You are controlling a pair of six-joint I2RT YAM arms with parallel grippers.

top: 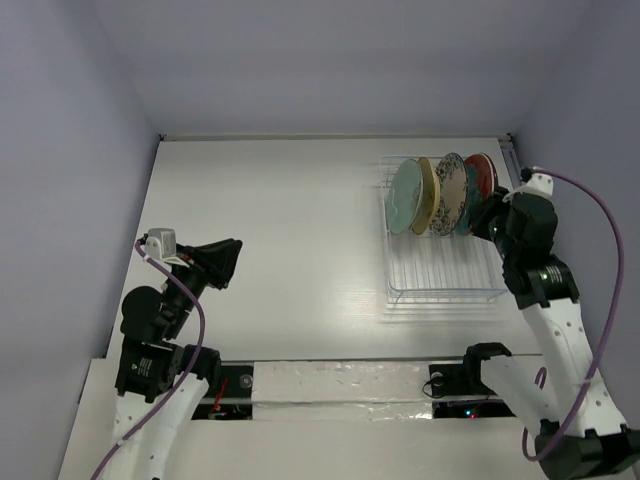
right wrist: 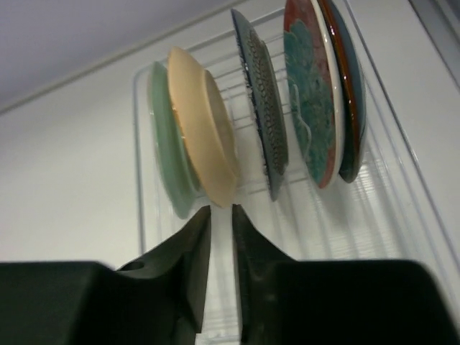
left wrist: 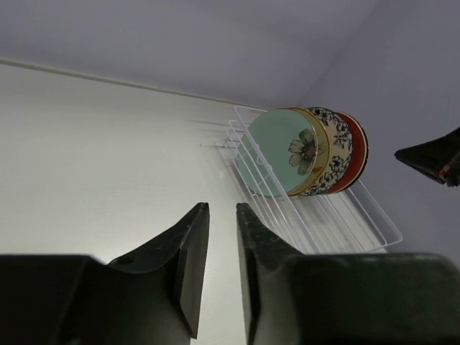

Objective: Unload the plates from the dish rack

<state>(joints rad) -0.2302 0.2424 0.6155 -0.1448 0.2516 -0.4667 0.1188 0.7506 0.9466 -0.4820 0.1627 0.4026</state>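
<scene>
The white wire dish rack (top: 445,275) lies at the table's right. Five plates stand on edge at its far end: mint green (top: 405,197), tan (top: 428,195), white with dark floral rim (top: 449,193), teal (top: 468,200), red (top: 482,172). My right gripper (top: 487,218) hovers just right of the plates, fingers almost together and empty. In its wrist view the tips (right wrist: 221,208) point below the tan plate (right wrist: 205,129), apart from it. My left gripper (top: 225,262) hangs over the table's left side, near-shut and empty (left wrist: 222,205), far from the rack (left wrist: 345,223).
The near half of the rack (right wrist: 402,215) holds no plates. Grey walls close in the table at the back and both sides. The right arm's purple cable (top: 610,260) loops beside the rack. The right arm's dark tip (left wrist: 431,157) shows in the left wrist view.
</scene>
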